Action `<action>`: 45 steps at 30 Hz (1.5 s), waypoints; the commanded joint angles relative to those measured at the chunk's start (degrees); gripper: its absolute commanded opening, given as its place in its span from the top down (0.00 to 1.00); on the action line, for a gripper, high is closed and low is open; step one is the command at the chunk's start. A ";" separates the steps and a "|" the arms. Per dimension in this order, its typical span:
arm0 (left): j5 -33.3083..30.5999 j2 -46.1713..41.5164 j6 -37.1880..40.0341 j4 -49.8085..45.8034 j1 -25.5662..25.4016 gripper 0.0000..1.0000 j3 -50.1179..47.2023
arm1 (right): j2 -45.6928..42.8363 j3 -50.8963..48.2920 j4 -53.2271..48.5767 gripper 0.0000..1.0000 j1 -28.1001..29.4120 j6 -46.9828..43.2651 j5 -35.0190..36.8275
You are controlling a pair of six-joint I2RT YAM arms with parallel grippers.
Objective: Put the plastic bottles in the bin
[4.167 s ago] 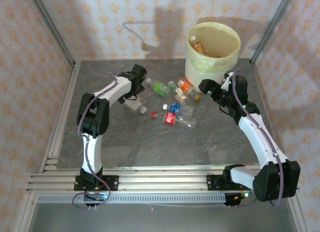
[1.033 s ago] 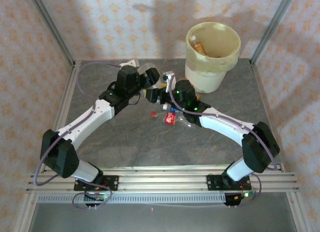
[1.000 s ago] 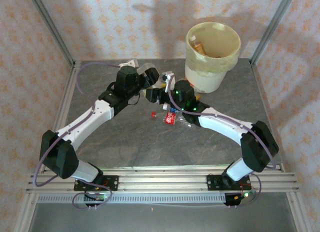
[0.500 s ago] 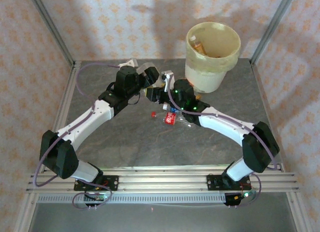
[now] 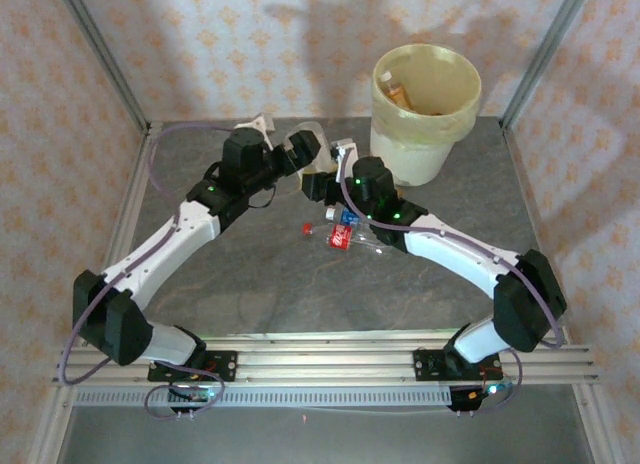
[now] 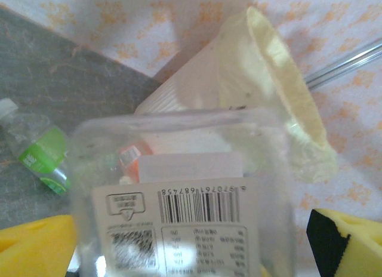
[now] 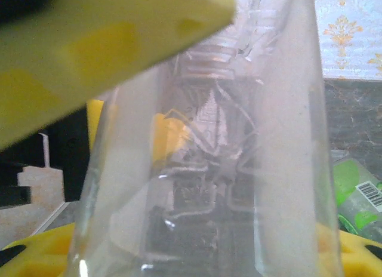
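Grey tabletop [image 5: 300,284]: both arms reach inward, right claw [image 5: 330,174] gripping clear bottle [image 6: 197,169], left claw [image 6: 191,244] spread.

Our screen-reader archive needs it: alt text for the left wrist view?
A clear bottle with a barcode label sits close up between yellow finger pads. Behind it are the cream bin and a green-labelled bottle lying on the grey table.
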 commanded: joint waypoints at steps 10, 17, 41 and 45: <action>-23.58 -19.77 -3.83 -13.00 4.90 0.00 -9.00 | -3.71 7.08 -10.42 0.68 -8.85 -7.62 4.64; -31.42 -22.08 -6.27 -27.53 5.63 0.00 -10.36 | -0.35 18.98 -14.67 0.68 -17.73 -6.28 -0.90; -42.05 -32.30 -6.55 -36.91 5.90 0.00 -17.40 | 34.06 75.40 -55.99 0.54 -30.23 6.62 9.56; -41.66 -32.42 -6.69 -36.23 5.96 0.00 -18.02 | 40.18 84.66 -59.47 0.41 -30.21 9.60 9.77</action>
